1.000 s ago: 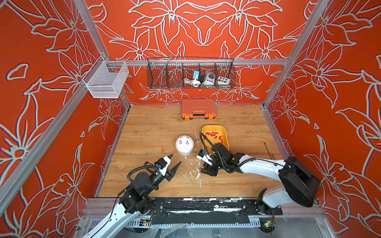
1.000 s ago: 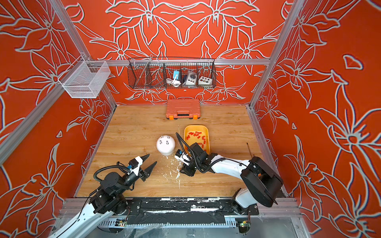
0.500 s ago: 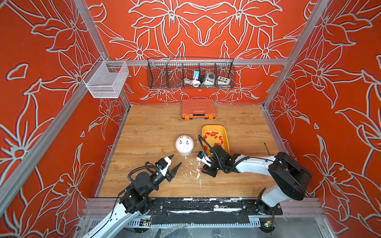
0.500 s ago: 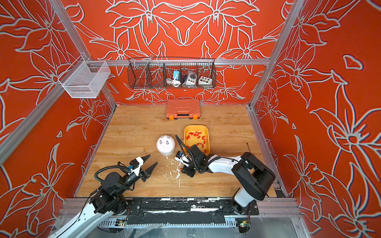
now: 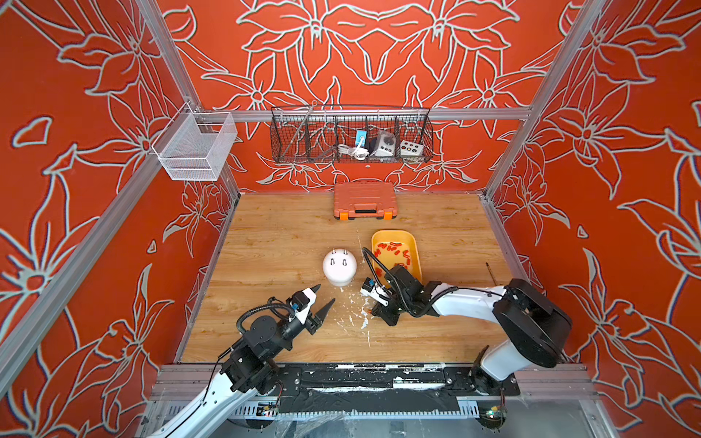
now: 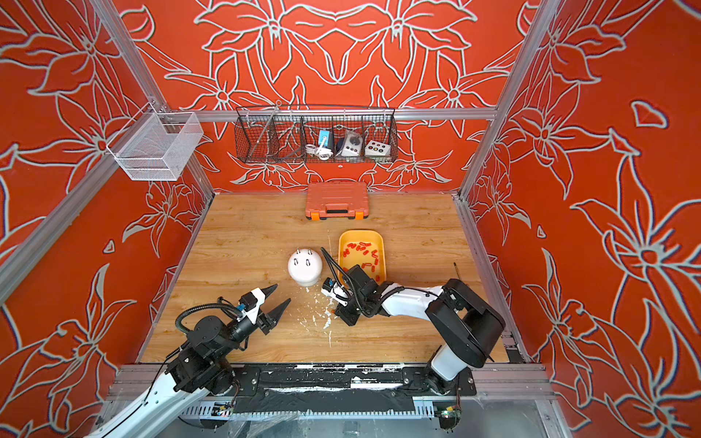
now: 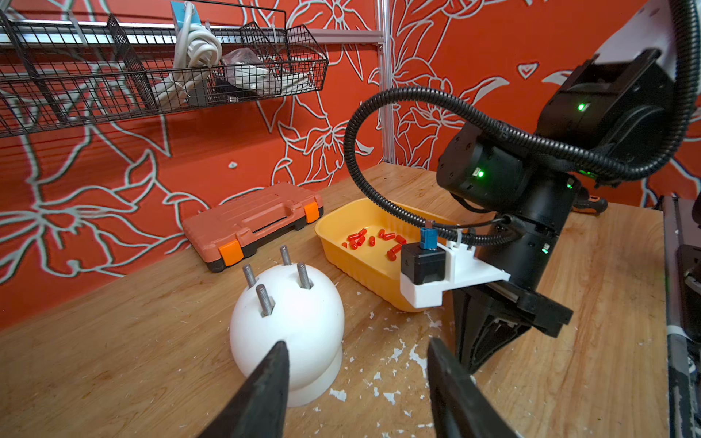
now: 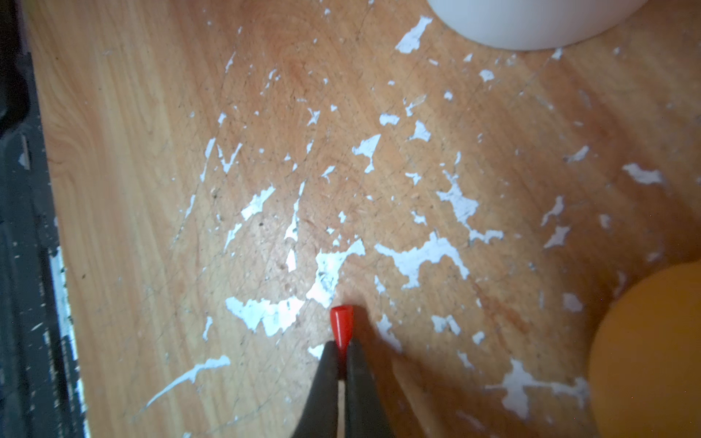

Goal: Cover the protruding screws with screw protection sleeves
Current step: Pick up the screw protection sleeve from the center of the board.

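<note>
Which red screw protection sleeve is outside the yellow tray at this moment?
The sleeve pinched between the right gripper's fingers, down at the scuffed wooden table near the white dome. The other sleeves all lie loose inside the yellow tray.

No text, label, brand, number or sign can be read in any of the views. The small devices point(image 5: 411, 148) in the wire basket point(image 5: 282, 149) on the back wall are shown too small in both top views for any marking on them to be made out.
</note>
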Robot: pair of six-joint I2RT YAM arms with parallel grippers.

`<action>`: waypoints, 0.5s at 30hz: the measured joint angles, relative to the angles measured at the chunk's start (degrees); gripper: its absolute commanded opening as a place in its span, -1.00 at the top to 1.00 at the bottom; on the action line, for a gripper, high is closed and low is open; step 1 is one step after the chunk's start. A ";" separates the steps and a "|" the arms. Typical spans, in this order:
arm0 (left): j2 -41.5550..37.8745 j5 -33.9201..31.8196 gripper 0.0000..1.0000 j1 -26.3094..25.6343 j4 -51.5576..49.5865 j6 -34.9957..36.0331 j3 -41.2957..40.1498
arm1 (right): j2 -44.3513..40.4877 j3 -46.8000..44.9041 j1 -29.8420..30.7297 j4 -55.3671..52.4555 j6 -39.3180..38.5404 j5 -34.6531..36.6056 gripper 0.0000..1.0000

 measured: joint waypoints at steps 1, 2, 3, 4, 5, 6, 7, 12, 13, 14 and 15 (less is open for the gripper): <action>0.59 0.57 -0.21 0.00 0.39 0.00 -0.02 | -1.22 0.59 0.02 -1.79 0.02 -0.44 1.00; 1.53 1.64 -0.22 0.00 1.09 0.02 -0.02 | -3.06 1.66 0.02 -4.09 0.02 -1.20 1.00; 2.69 3.08 -0.23 0.00 1.88 0.07 -0.02 | -5.25 3.52 0.02 -6.75 0.00 -1.97 1.00; 3.98 4.59 -0.23 0.00 2.60 0.09 -0.02 | -7.02 5.27 0.02 -8.72 0.00 -2.71 1.00; 5.60 6.34 -0.23 0.00 3.37 0.13 0.00 | -9.01 7.67 0.00 -10.78 -0.02 -3.54 1.00; 7.58 8.61 -0.20 0.00 4.15 0.17 0.04 | -10.78 10.60 0.00 -13.35 -0.07 -4.33 1.00; 9.40 10.69 -0.17 0.00 4.70 0.26 0.13 | -12.00 13.81 0.00 -16.04 -0.13 -4.79 1.00; 18.82 23.12 -0.08 -0.02 6.10 1.11 2.43 | -13.97 27.32 -0.15 -29.55 -1.60 -8.09 1.00; 20.24 25.27 -0.07 -0.02 6.47 1.18 3.08 | -13.57 29.11 -0.15 -32.52 -2.25 -8.52 1.00; 21.55 27.28 -0.06 -0.02 6.84 1.27 3.74 | -12.85 30.99 -0.13 -35.74 -2.89 -8.98 1.00; 22.88 29.55 -0.06 -0.02 7.34 1.29 4.50 | -11.80 32.76 -0.09 -38.99 -3.63 -9.11 1.00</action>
